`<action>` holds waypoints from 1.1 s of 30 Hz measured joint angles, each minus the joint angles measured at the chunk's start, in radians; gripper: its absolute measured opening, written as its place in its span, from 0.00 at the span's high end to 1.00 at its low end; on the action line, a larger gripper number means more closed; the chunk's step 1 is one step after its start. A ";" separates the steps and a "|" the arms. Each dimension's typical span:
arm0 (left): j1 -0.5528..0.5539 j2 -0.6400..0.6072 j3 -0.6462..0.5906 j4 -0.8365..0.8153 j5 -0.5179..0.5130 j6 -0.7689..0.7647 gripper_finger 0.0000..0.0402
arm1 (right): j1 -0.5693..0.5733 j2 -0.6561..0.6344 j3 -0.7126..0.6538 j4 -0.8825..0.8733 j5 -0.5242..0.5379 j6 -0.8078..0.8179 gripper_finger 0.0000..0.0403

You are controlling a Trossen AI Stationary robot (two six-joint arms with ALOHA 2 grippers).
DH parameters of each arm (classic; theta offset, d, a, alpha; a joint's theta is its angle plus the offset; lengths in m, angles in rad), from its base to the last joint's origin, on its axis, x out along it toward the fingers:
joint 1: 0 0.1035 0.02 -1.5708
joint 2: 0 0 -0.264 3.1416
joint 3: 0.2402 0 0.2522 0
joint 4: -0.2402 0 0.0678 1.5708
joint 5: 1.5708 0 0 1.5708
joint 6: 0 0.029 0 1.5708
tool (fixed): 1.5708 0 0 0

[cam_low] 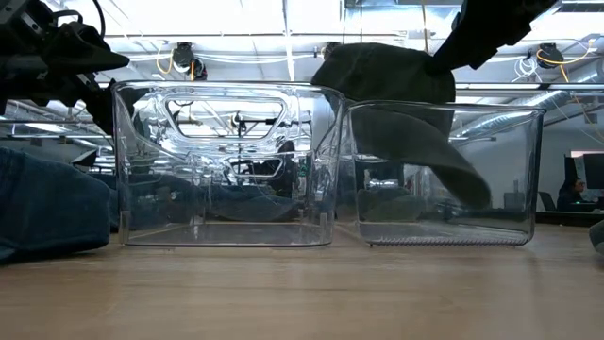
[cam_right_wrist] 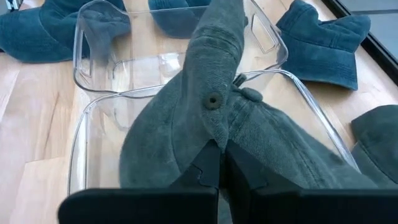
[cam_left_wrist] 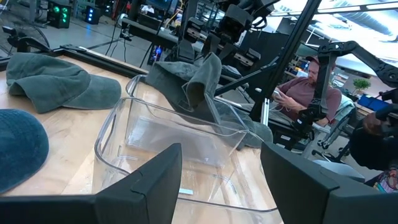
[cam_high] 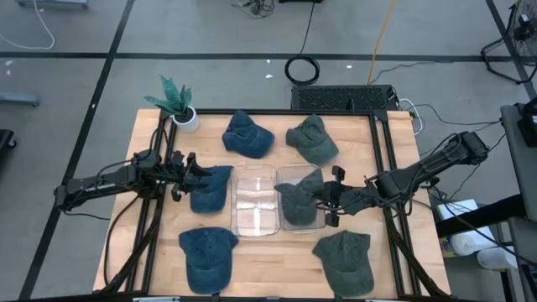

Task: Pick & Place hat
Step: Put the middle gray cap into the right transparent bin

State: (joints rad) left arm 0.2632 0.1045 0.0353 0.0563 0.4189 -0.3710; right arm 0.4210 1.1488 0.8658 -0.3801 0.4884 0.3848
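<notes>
A dark green hat (cam_high: 298, 197) hangs over the right of two clear bins (cam_high: 312, 225), held by my right gripper (cam_high: 321, 200), which is shut on it. In the low view its crown (cam_low: 382, 80) stands above the bin's rim and its brim (cam_low: 439, 165) reaches down inside. The left clear bin (cam_high: 254, 201) stands beside it. My left gripper (cam_high: 195, 174) is open and holds nothing, above a blue hat (cam_high: 210, 189) lying on the table left of the bins. In its wrist view its fingers (cam_left_wrist: 221, 168) face the left bin (cam_left_wrist: 168, 155). My right gripper pinches a fold of the green hat's crown (cam_right_wrist: 214, 134) between its two fingers, just beside the top button (cam_right_wrist: 213, 101). The fingers come from the table's right, slanting down. The hat is lifted, its crown above the bin's rim and its brim hanging down inside the right bin.
Other hats lie on the table: blue ones at the far middle (cam_high: 247, 134) and near left (cam_high: 207, 256), green ones at the far right (cam_high: 312, 138) and near right (cam_high: 344, 260). A potted plant (cam_high: 178, 105) stands at the far left corner. A person (cam_left_wrist: 305, 90) sits beyond the table.
</notes>
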 joint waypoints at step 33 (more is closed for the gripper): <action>0.000 0.000 0.000 0.000 0.000 0.000 0.43 | 0.000 0.000 0.000 -0.065 -0.100 0.153 1.00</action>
State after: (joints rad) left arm 0.2634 0.1044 0.0353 0.0563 0.4189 -0.3710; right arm 0.4210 1.1488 0.8658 -0.4455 0.3885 0.5381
